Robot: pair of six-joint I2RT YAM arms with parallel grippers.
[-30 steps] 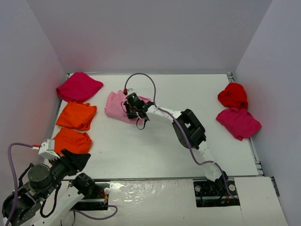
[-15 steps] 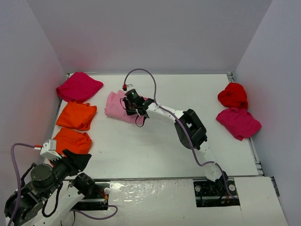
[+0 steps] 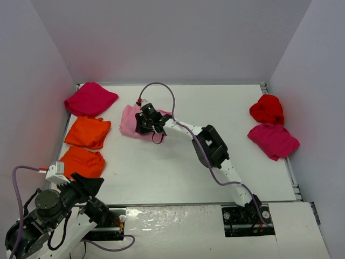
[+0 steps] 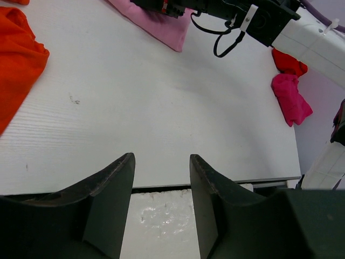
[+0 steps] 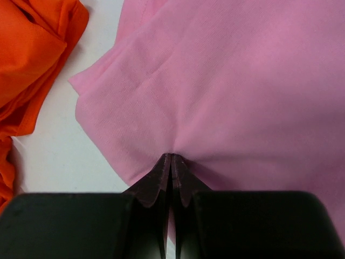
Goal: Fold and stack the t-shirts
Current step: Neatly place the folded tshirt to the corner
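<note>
A light pink t-shirt (image 3: 128,121) (image 5: 232,81) lies folded at the back of the table, left of centre. My right gripper (image 3: 142,125) (image 5: 171,157) is shut and empty, pressing on its cloth, which puckers at the fingertips. Along the left side lie a magenta t-shirt (image 3: 90,99) and two orange t-shirts (image 3: 87,132) (image 3: 82,161). A red t-shirt (image 3: 267,109) and another magenta one (image 3: 273,140) sit crumpled at the right. My left gripper (image 3: 89,186) (image 4: 160,157) hangs open and holding nothing over the table's near left edge.
White walls close in the table (image 3: 161,172) on the left, back and right. The right arm stretches diagonally across the middle, with its purple cable looping above the pink shirt. An orange shirt (image 5: 32,48) lies just left of the pink one.
My right gripper has slid a little to the left over the pink t-shirt, staying shut. The left arm has barely shifted.
</note>
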